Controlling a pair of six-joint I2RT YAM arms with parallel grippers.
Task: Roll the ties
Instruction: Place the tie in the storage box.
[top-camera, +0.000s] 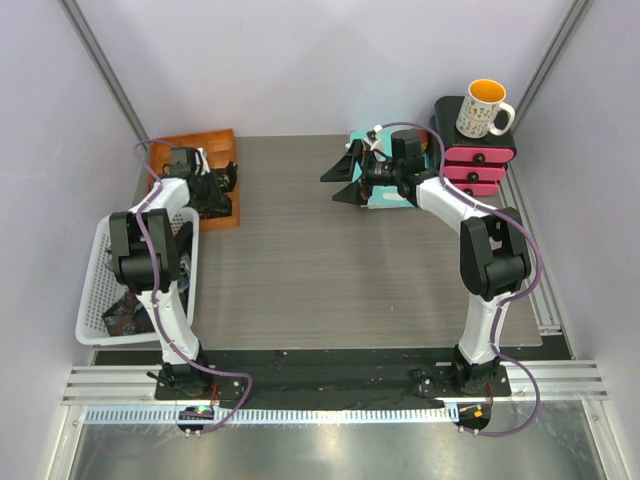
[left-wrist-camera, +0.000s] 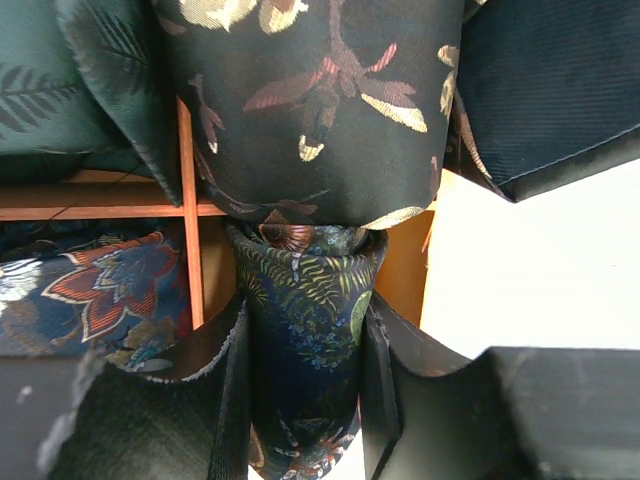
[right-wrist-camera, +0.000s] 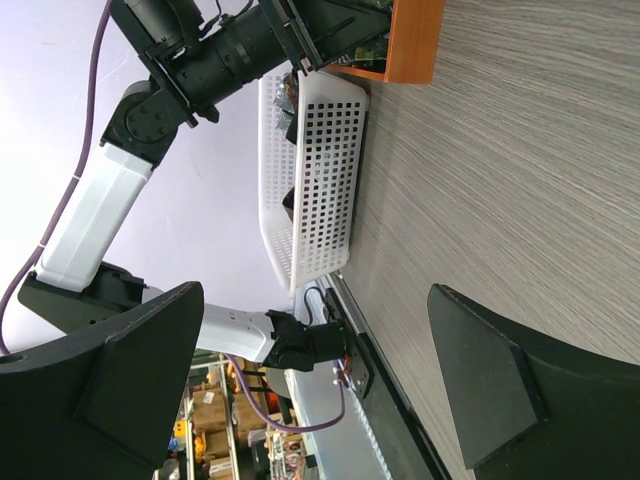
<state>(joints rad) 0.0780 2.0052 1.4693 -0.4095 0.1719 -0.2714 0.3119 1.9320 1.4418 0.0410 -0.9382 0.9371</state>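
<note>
The ties (left-wrist-camera: 310, 110) fill the left wrist view. We see the left gripper (left-wrist-camera: 305, 300) clamped on a rolled tie (left-wrist-camera: 300, 350), dark blue with fern prints, one finger pressed against each side of it. Just ahead of the fingertips, touching the roll's far end, lies a black tie (left-wrist-camera: 300, 50) with pink and cream blossoms. To the left of the hand a navy tie (left-wrist-camera: 100, 290) with a red flower sits in a compartment of the wooden box (left-wrist-camera: 186, 270), beyond an orange divider. Ahead and to the left lies a dark green tie (left-wrist-camera: 60, 90), and ahead and to the right a ribbed tie (left-wrist-camera: 550, 80).

From the top external camera we find that hand over the box. The white basket (top-camera: 95, 270) sits behind it beside the arm, with dark patterned fabric (top-camera: 125, 315) in its near end. The right gripper (top-camera: 330, 190) hangs with its fingers spread. The teal folder (top-camera: 388, 200) lies just behind it under the wrist, and the pink drawers (top-camera: 478, 165) bearing a mug (top-camera: 483, 108) stand farther behind.

In the right wrist view its two fingers stand wide apart, released, above the wood-grain table (right-wrist-camera: 520, 180). Well ahead of them we see the basket, a corner of the box and the left arm reaching into it.
</note>
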